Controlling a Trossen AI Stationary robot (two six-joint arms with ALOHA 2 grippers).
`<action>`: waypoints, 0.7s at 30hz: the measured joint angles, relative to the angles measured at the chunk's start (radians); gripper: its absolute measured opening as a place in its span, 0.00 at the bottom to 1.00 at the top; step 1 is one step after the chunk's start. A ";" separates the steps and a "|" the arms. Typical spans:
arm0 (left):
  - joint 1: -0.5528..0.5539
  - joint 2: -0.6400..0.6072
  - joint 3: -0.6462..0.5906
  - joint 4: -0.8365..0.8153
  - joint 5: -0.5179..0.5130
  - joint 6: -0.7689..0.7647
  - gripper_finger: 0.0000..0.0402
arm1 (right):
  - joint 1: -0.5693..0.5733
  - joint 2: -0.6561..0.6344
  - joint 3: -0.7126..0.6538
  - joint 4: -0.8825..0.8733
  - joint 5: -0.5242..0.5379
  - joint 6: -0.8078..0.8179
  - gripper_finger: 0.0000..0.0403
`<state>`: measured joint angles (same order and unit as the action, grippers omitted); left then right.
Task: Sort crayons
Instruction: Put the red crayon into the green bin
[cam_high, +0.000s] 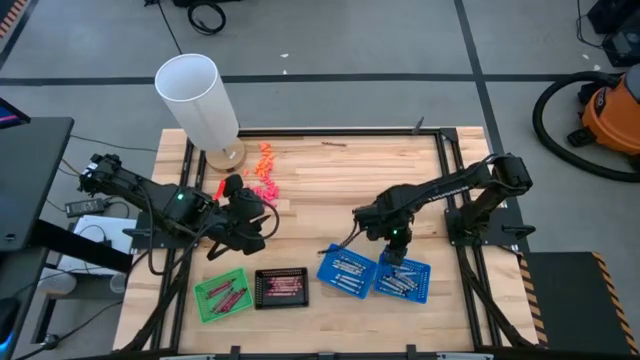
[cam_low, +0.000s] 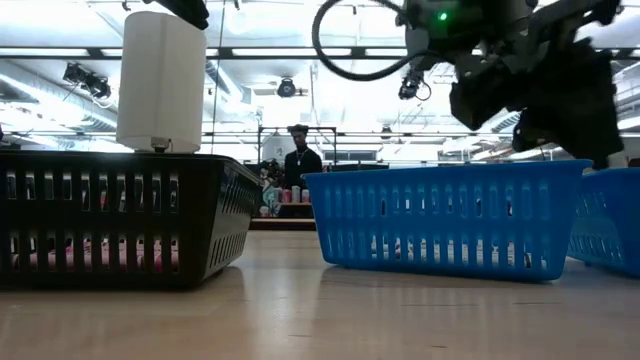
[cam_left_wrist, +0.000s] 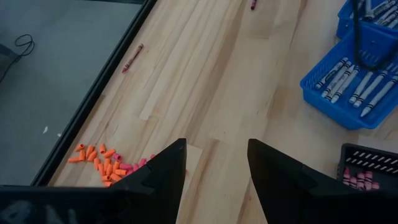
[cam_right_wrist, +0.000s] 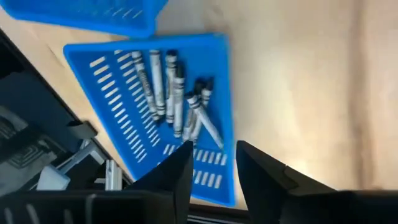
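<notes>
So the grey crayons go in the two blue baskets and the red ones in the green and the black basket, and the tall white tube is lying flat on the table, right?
Nearly. The white tube stands upright at the table's far edge, as the low view shows. The rest holds: grey crayons in the blue baskets, red ones in the green basket and the black basket.

place: workshop/lab | cues: shop vacuum (cam_high: 608, 110), exposed ceiling ducts (cam_low: 90, 80), concrete floor (cam_high: 350, 40)

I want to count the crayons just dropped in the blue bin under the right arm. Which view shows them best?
The right wrist view: the grey crayons lie large and separate. The high view shows them tiny; the low view only the bin's wall.
</notes>
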<state>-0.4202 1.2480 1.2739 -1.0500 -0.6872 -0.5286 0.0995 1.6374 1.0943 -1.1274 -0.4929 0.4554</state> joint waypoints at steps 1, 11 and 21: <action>0.000 0.000 0.000 0.000 0.000 0.000 0.45 | -0.018 -0.003 0.001 -0.006 0.003 -0.015 0.32; 0.000 0.000 0.000 0.003 0.000 -0.009 0.45 | -0.221 -0.014 -0.021 -0.051 0.166 -0.262 0.32; 0.019 0.000 0.000 0.006 0.000 -0.037 0.45 | -0.395 -0.014 -0.180 0.048 0.401 -0.526 0.34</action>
<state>-0.4008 1.2476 1.2739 -1.0440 -0.6873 -0.5655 -0.2953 1.6238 0.9139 -1.0796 -0.0919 -0.0706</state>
